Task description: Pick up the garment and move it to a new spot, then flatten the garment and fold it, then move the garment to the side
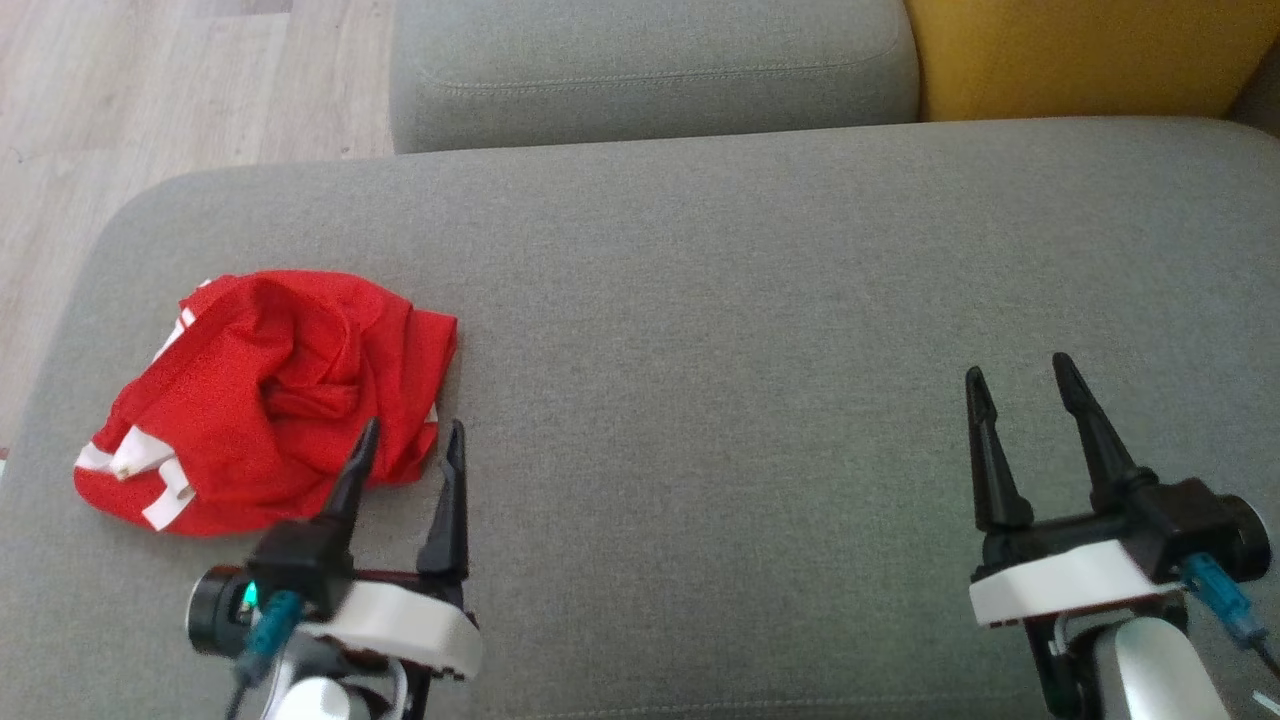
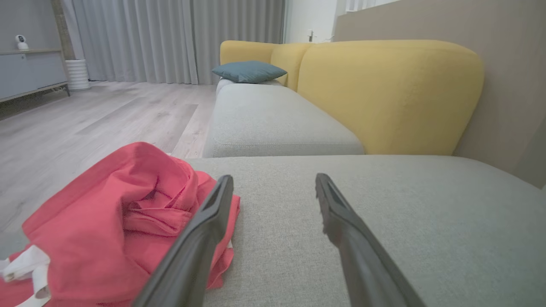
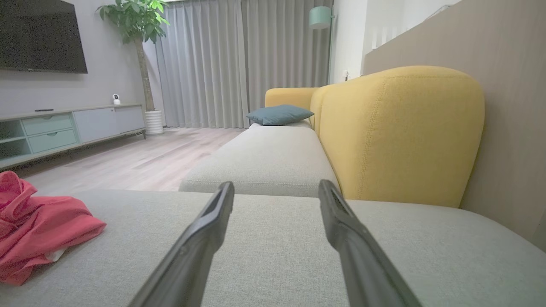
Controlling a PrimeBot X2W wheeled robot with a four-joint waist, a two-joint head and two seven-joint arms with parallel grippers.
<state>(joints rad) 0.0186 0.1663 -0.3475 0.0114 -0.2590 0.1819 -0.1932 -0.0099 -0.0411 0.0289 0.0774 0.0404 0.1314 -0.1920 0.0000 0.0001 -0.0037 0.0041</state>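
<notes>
**Supervisor:** Report the state of each claw.

**Operator:** My left gripper is spread wide, with nothing between its fingers. In the head view, its outer finger crosses the near edge of the garment. I cannot tell whether it touches the cloth. My right gripper is also spread and empty. It hangs over bare upholstery, well apart from the garment.

**Supervisor:** State the garment's location.

**Operator:** It lies crumpled in a red heap with white trim on the grey seat cushion, near the cushion's left end. In the left wrist view the heap sits at the lower left, partly behind one finger. In the right wrist view it shows at the far left edge.

**Supervisor:** Describe the surroundings.

**Operator:** A second grey cushion adjoins the far side of the seat cushion. A yellow backrest stands to the right of it. A wooden floor runs along the left. In the left wrist view, a blue pillow rests at the far end of the second cushion, and grey curtains cover the far wall.
</notes>
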